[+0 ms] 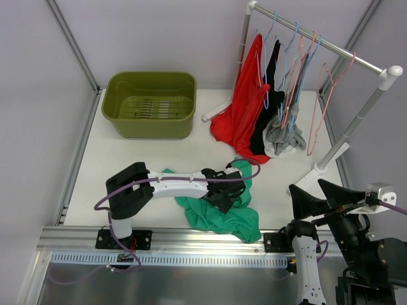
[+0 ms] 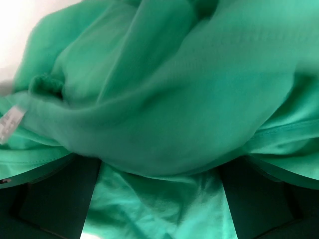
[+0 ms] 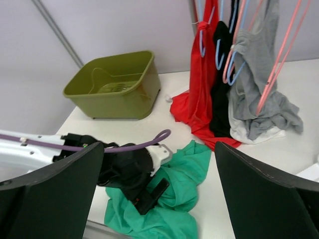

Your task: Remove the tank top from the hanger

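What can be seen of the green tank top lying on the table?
The green tank top is thin, smooth-looking fabric, crumpled in a loose heap on the white table near its front edge. A white label shows at one hem. The open left gripper sits on it, folds bunched between its fingers. No hanger visible in it.

A white table (image 1: 159, 159) carries everything here — an olive-green tub (image 1: 149, 105) stands at its far left, and a crumpled green garment (image 1: 222, 219) lies in a heap near the front edge. At the far right the white feet of a clothes rack (image 1: 331, 159) rest on the surface, and the hems of a red garment (image 1: 232, 130) and a grey garment (image 1: 283, 141) pool on it.
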Tool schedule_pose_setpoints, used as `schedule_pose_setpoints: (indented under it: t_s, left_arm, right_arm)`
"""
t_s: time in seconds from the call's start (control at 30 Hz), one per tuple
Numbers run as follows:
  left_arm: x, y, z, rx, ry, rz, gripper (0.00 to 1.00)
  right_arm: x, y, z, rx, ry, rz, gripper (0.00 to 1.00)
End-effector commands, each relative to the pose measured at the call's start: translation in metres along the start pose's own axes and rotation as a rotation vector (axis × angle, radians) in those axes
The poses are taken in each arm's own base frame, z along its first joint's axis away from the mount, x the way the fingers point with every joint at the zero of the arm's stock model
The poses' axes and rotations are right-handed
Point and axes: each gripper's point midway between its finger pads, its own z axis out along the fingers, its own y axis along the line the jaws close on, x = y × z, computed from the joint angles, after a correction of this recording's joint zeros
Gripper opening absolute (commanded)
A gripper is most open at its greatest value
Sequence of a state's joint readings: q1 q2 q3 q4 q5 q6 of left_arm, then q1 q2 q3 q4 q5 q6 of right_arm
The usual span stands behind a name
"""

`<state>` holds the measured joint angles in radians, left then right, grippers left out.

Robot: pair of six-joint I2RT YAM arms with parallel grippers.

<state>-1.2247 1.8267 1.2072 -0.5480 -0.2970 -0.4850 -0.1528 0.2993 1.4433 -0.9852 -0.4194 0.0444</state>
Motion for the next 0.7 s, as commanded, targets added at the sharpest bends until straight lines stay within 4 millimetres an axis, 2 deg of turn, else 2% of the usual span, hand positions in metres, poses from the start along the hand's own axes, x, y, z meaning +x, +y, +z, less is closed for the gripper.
schedule_pose_setpoints:
  t_s: [0.0,0.03,0.07,0.13,0.17,0.23,0.27,0.33,0.37,0.4,0.43,0.53,0.57,0.63,0.67]
  left_arm:
    - [0.001,-0.010,0.023,-0.014,-0.001,-0.047,0.99]
    - [0.003,-0.012,0.026,-0.005,-0.001,-0.059,0.99]
    - [0.012,-0.012,0.031,0.002,0.013,-0.072,0.85]
    - [0.014,-0.018,0.034,0.032,0.006,-0.100,0.60]
    - [0.019,-0.015,0.037,0.023,0.014,-0.117,0.29]
    - [0.021,-0.012,0.036,0.013,0.011,-0.122,0.07]
    - [0.020,-0.008,0.028,0.012,-0.005,-0.129,0.00]
    - [0.014,0.003,0.013,-0.005,-0.051,-0.142,0.00]
    - [0.000,0.009,-0.009,0.005,-0.114,-0.176,0.00]
    - [-0.007,0.018,-0.024,-0.009,-0.152,-0.197,0.00]
    - [-0.023,0.037,-0.056,-0.050,-0.239,-0.231,0.00]
    - [-0.048,0.076,-0.108,-0.123,-0.386,-0.309,0.00]
    - [-0.060,0.089,-0.142,-0.097,-0.458,-0.349,0.00]
    - [-0.074,0.118,-0.173,-0.096,-0.534,-0.424,0.00]
    - [-0.082,0.133,-0.203,-0.084,-0.601,-0.448,0.00]
  right_arm:
    - [-0.004,0.026,-0.006,-0.133,0.000,-0.014,1.00]
    - [-0.003,0.030,-0.008,-0.156,0.003,-0.010,0.99]
    - [-0.004,0.032,-0.008,-0.169,0.001,-0.009,0.99]
    - [-0.004,0.035,-0.010,-0.183,-0.003,-0.012,0.99]
    - [-0.005,0.035,-0.011,-0.186,-0.006,-0.014,0.99]
    - [-0.006,0.036,-0.015,-0.185,-0.024,-0.025,0.99]
    - [-0.007,0.036,-0.016,-0.187,-0.029,-0.031,0.99]
    - [-0.009,0.037,-0.020,-0.188,-0.044,-0.043,1.00]
    - [-0.009,0.036,-0.021,-0.189,-0.046,-0.050,0.99]
    - [-0.008,0.036,-0.021,-0.187,-0.047,-0.050,1.00]
    - [-0.008,0.034,-0.023,-0.181,-0.054,-0.055,0.99]
    - [-0.010,0.028,-0.022,-0.158,-0.063,-0.068,0.99]
    - [-0.011,0.027,-0.021,-0.150,-0.066,-0.069,1.00]
    - [-0.013,0.025,-0.022,-0.145,-0.070,-0.073,1.00]
    - [-0.014,0.025,-0.023,-0.144,-0.074,-0.076,0.99]
